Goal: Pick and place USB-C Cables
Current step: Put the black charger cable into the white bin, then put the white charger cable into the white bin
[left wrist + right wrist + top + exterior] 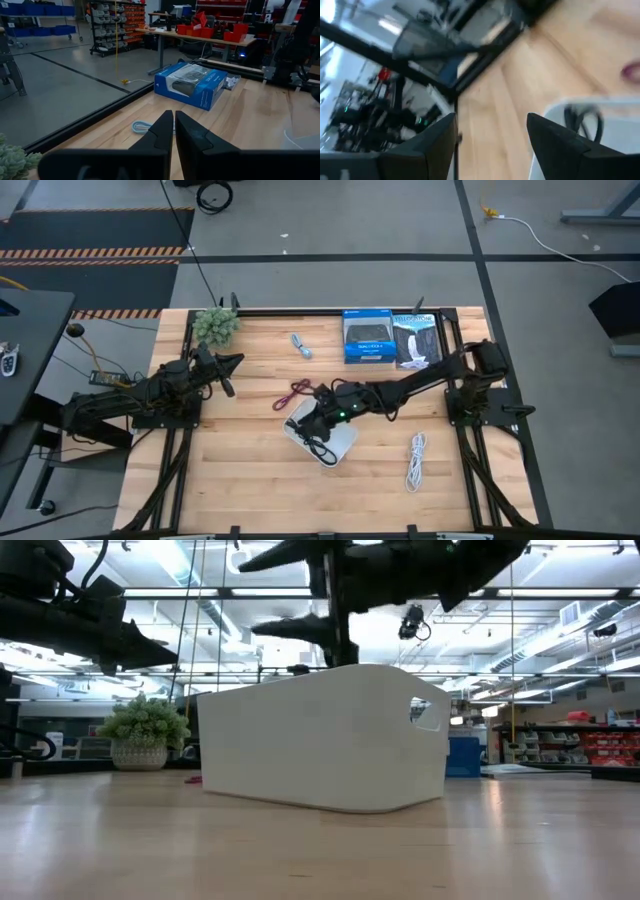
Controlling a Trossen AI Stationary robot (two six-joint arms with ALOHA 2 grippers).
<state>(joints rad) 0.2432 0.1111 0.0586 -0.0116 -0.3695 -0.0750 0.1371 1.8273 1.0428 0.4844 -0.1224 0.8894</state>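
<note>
A white tray sits mid-table, with the black cable coiled inside it; the right wrist view also shows that black cable. My right gripper hovers open over the tray's far-left part, holding nothing. The maroon cable lies on the wood just left of the tray. The light blue-grey cable lies near the far edge, and the white cable lies to the tray's right. My left gripper waits shut at the table's left, pointing toward the blue-grey cable.
A blue retail box and a black one lie at the far edge. A small potted plant stands at the far left corner. Bare wood lies along the near edge. In the low view the tray fills the middle.
</note>
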